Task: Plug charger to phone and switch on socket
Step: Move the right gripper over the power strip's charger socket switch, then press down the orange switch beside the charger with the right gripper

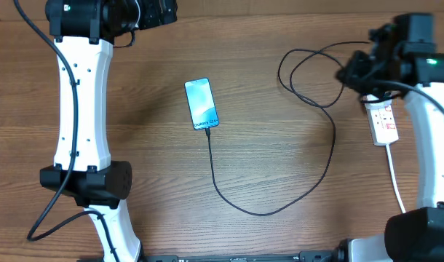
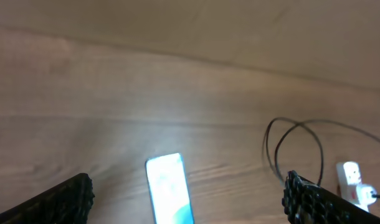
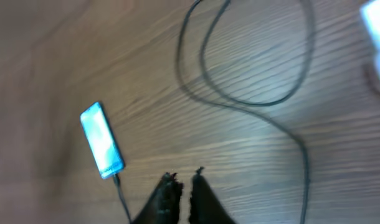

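Observation:
The phone (image 1: pixel 201 104) lies flat on the wooden table, screen lit. The charger (image 1: pixel 260 212), a thin black cable, meets the phone's near edge, curves round to the right and loops up toward the socket (image 1: pixel 383 120), a white power strip. The cable's far end is hidden under my right arm. In the left wrist view my left gripper (image 2: pixel 187 190) stands wide open above the phone (image 2: pixel 170 190), holding nothing. In the right wrist view my right gripper (image 3: pixel 182 177) is shut and empty, above bare table right of the phone (image 3: pixel 102 140).
The socket's thick white cord (image 1: pixel 394 178) runs toward the table's near edge on the right. The charger's loops (image 3: pixel 252 62) lie on the table between the phone and the socket (image 3: pixel 377 25). The left arm (image 1: pixel 80 109) stands along the left side.

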`<state>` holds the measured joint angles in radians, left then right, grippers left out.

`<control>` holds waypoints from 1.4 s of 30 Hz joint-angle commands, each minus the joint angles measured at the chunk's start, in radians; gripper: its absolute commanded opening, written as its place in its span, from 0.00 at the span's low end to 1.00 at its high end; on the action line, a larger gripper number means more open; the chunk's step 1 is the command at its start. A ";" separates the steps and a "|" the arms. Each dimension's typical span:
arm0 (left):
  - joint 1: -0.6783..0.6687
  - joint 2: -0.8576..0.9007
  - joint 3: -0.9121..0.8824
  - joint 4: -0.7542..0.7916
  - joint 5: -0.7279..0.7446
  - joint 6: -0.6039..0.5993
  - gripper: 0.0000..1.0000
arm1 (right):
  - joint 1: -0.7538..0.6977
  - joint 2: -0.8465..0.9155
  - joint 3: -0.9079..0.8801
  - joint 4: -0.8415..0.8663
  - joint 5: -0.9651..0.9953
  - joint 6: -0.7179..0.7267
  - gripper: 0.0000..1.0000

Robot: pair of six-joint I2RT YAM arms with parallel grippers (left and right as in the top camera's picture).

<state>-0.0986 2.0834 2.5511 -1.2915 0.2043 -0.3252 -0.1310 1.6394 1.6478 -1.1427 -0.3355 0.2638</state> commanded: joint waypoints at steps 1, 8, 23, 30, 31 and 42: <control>-0.008 0.020 -0.005 -0.008 -0.005 0.011 1.00 | -0.087 -0.016 0.017 0.005 -0.033 -0.003 0.04; -0.008 0.022 -0.011 -0.008 -0.005 0.011 1.00 | -0.266 -0.008 0.014 0.026 -0.033 0.001 0.04; -0.008 0.022 -0.011 -0.007 -0.005 0.011 1.00 | -0.478 -0.006 0.004 0.041 -0.028 0.000 0.04; -0.008 0.022 -0.011 -0.007 -0.005 0.011 0.99 | -0.482 -0.006 -0.006 0.067 0.021 0.000 0.04; -0.008 0.022 -0.011 -0.007 -0.005 0.011 1.00 | -0.482 -0.006 -0.006 0.072 0.021 0.000 0.04; -0.008 0.022 -0.011 -0.007 -0.005 0.011 1.00 | -0.482 0.040 -0.007 0.109 0.024 -0.003 0.04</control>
<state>-0.0986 2.0953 2.5450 -1.2980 0.2043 -0.3252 -0.6083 1.6520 1.6470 -1.0412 -0.3244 0.2611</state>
